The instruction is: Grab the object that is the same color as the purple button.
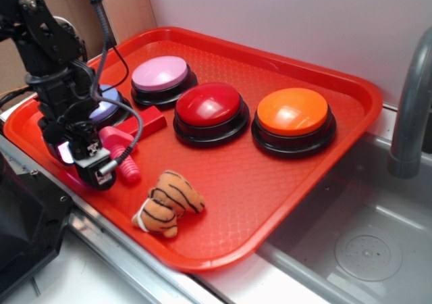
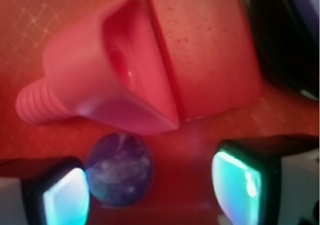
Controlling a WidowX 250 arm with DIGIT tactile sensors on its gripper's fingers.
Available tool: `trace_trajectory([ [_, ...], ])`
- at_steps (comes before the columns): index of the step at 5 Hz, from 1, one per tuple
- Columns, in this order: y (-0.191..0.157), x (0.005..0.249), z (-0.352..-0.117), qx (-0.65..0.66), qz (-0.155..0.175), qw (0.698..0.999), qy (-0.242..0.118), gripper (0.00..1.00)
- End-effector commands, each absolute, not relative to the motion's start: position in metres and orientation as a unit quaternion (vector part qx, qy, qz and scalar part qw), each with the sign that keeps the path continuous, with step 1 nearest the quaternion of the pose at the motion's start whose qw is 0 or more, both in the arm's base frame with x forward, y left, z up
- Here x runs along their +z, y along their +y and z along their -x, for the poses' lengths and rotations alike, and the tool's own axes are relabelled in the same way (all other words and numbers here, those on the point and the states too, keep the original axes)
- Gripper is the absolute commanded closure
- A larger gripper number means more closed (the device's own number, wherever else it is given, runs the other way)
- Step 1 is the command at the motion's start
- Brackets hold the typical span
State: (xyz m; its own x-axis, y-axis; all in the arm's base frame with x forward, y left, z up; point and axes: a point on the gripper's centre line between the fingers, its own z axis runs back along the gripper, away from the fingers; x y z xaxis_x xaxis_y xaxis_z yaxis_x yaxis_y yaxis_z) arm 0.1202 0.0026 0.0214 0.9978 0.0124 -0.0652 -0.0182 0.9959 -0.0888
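Gripper low over red tray, fingers spread apart around purple ball, beside pink screw.

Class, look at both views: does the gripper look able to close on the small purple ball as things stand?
Probably yes. The open gripper has the purple ball between its fingers, nearer the left one. The pink screw lies just beyond, seemingly clear of the closing path.
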Motion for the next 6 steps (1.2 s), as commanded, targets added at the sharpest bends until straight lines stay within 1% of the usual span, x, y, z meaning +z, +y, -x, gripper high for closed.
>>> trace_trajectory([
  [1,0.004,0.015,-0.126,0.008,0.046,0.999,0.023,0.01],
  [2,0.001,0.012,-0.128,0.009,0.041,0.999,0.026,1.00],
  [4,-0.002,0.011,-0.132,0.003,0.040,0.999,0.023,1.00],
  [5,-0.002,0.018,-0.133,0.011,0.039,0.999,0.016,1.00],
  [6,0.000,0.035,-0.138,0.012,0.046,0.999,0.002,1.00],
])
